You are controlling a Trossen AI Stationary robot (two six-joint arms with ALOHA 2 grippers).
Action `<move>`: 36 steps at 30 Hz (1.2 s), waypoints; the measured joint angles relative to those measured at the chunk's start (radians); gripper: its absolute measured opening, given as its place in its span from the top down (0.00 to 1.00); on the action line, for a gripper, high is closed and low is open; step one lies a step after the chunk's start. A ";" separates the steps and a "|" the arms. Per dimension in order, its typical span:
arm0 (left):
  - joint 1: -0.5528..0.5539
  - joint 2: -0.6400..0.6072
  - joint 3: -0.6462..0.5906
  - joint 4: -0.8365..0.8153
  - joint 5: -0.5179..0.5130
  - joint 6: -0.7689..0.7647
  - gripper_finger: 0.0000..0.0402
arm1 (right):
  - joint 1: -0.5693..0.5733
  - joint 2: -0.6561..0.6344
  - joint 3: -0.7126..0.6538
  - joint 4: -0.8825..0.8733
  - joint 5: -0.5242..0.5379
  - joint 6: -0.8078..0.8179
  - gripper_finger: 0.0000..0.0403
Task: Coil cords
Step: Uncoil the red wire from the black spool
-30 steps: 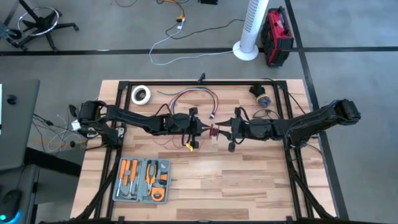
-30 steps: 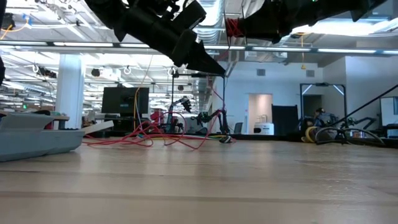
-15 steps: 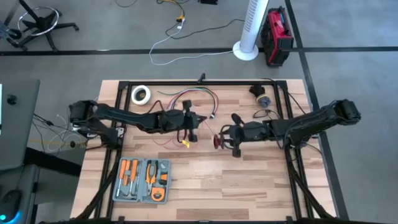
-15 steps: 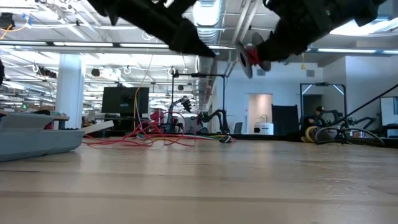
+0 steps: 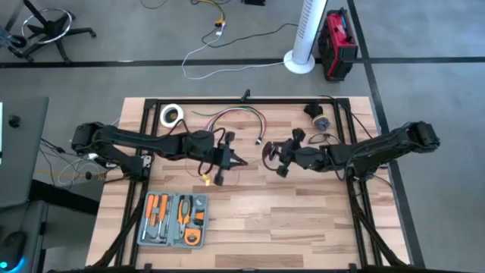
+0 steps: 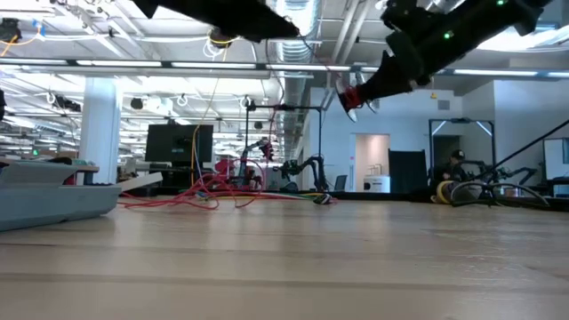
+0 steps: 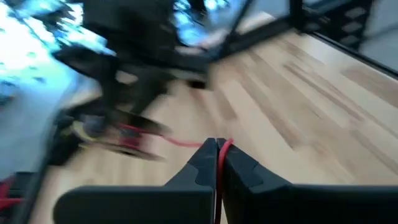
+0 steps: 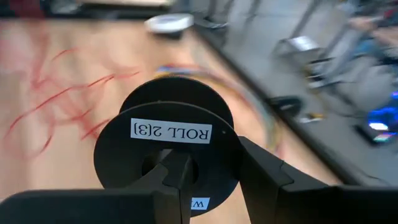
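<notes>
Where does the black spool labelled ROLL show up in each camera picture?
High view: spool mid-table, held by the right end effector.
Low view: high up, right of centre, red winding showing.
Left wrist view: too blurred to tell.
Right wrist view: centre, label facing the camera.
Shared landmark: the red wire lying loose on the table.

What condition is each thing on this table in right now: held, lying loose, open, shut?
Red wire: pinched between the left fingers, the rest lying loose on the table.
Spool: black, labelled ROLL 2(3), held off the table by the right fingers.
Left gripper: shut on the wire.
Right gripper: shut on the spool.
Tool case: open, tools inside.
Tape roll: lying flat.
</notes>
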 joint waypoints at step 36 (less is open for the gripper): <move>0.117 0.108 0.000 0.116 -0.297 0.035 1.00 | 0.230 0.000 0.000 0.198 -0.237 -0.325 0.73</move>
